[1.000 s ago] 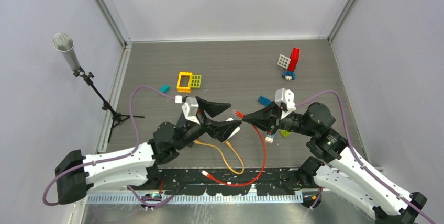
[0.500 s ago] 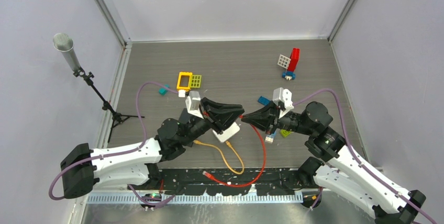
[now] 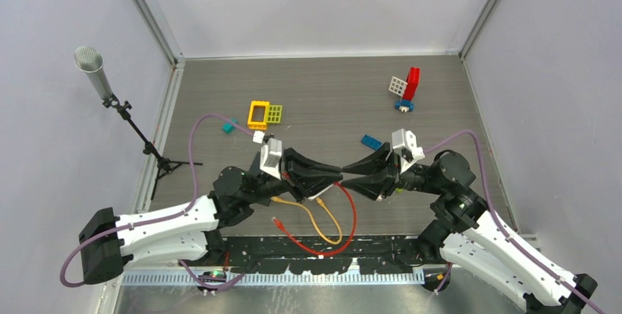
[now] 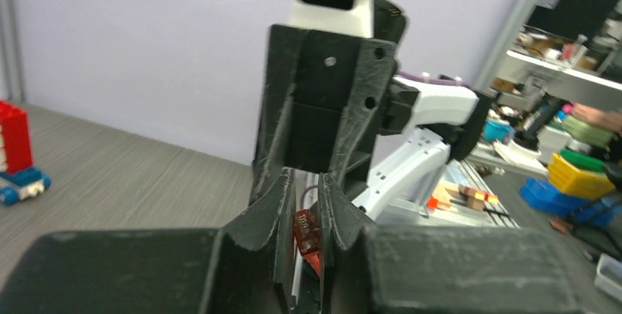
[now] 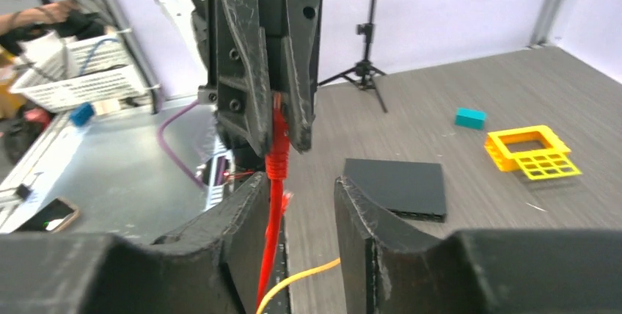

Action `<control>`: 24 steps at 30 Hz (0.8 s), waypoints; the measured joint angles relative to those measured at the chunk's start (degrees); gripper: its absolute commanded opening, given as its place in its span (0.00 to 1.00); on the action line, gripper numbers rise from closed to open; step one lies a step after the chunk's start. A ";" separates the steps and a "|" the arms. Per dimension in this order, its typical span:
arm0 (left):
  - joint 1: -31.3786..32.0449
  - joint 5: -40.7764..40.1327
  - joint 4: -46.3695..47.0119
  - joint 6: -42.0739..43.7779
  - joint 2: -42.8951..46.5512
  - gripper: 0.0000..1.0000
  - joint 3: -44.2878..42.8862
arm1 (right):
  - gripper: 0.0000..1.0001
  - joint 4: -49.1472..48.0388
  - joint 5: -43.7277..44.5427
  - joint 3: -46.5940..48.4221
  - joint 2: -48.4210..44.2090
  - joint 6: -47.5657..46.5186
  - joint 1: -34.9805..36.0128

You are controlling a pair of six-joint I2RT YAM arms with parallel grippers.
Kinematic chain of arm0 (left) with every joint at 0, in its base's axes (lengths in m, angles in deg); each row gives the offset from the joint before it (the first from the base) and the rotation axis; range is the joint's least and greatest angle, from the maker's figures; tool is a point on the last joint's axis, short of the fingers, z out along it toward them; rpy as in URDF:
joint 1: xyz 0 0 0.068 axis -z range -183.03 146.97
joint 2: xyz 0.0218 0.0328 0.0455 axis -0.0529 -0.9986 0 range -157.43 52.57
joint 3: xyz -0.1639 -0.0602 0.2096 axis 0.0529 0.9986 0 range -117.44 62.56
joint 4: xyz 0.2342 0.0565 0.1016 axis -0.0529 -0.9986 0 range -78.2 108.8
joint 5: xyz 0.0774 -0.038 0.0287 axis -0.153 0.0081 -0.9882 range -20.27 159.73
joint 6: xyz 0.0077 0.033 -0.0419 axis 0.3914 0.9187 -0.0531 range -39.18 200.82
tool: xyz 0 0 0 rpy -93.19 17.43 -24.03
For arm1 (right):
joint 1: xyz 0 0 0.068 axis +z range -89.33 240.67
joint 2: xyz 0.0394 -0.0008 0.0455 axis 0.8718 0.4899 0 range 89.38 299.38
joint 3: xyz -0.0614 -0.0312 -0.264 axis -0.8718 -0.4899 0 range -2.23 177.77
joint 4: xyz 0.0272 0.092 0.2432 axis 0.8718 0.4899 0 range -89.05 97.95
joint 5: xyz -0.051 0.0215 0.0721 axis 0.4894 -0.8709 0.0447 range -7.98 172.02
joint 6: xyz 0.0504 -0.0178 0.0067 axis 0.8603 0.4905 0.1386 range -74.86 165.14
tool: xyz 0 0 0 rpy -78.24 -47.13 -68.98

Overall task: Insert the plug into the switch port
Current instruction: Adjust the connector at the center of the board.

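top: left end effector (image 3: 335, 174) and right end effector (image 3: 347, 180) tip to tip above grey wood-grain table (image 3: 330, 94), red cable (image 3: 356, 215) looping below | left wrist: left's matte black fingers (image 4: 265, 218) pinch glossy red plug (image 4: 306, 232) | right wrist: right's rough fingers (image 5: 367, 215) parted, cable loose between

A red plug (image 4: 306, 232) sits between the jaws; straight ahead, the right arm (image 4: 433, 108) faces them, its own jaws flanking the plug.

White links on the left arm (image 3: 165, 224) and right arm (image 3: 506, 252) meet black joints; a purple cable (image 3: 193, 156) loops along each; black, scuffed fingers (image 5: 242, 50) carry small screws.
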 measured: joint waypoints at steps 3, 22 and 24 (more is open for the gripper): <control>0.00 4.59 -0.63 1.57 2.38 0.00 0.00 | 0.47 -5.86 -3.85 -2.27 0.20 4.85 0.00; 0.00 20.00 -6.38 8.44 8.63 0.00 -1.73 | 0.49 -27.76 -13.46 -9.09 3.04 23.63 0.00; 0.00 20.33 -6.82 8.68 8.61 0.00 -1.73 | 0.49 -29.49 -14.29 -9.09 3.98 25.38 0.00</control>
